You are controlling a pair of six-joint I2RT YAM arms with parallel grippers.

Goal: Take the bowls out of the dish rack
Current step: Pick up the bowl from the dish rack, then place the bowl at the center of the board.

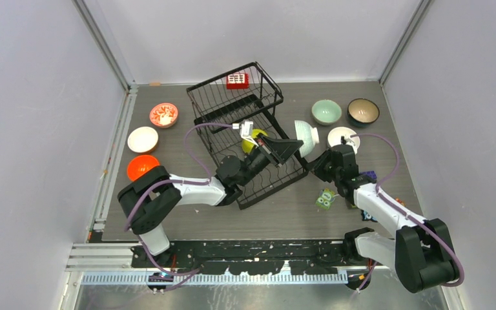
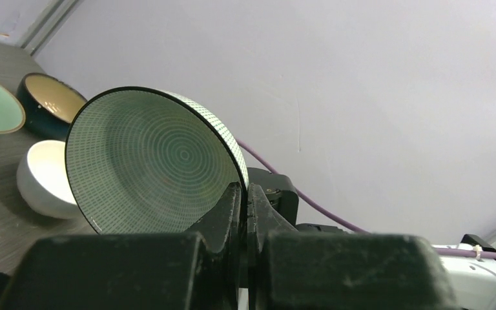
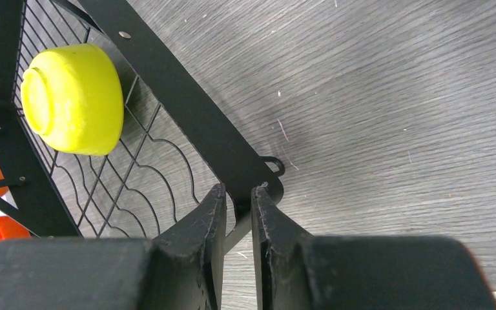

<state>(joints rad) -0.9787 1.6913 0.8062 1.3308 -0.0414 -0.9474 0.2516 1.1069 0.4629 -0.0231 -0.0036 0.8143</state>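
My left gripper point(image 2: 244, 190) is shut on the rim of a green grid-patterned bowl point(image 2: 148, 168), which it holds on edge above the table, just right of the dish rack point(image 1: 239, 123). From above, that gripper point(image 1: 290, 147) reaches across the black wire rack with the bowl point(image 1: 307, 137) at its tip. A lime-yellow bowl point(image 3: 74, 97) lies inside the rack. My right gripper point(image 3: 237, 192) is shut on the rack's near right corner bar point(image 3: 258, 184), one finger on each side.
Mint point(image 1: 326, 111), dark tan-lined point(image 1: 363, 111) and white point(image 1: 343, 137) bowls stand to the right of the rack. Red-patterned point(image 1: 163, 114), white point(image 1: 143, 139) and orange point(image 1: 143, 166) bowls stand to its left. An owl card point(image 1: 325, 199) lies near my right arm. Grey walls surround the table.
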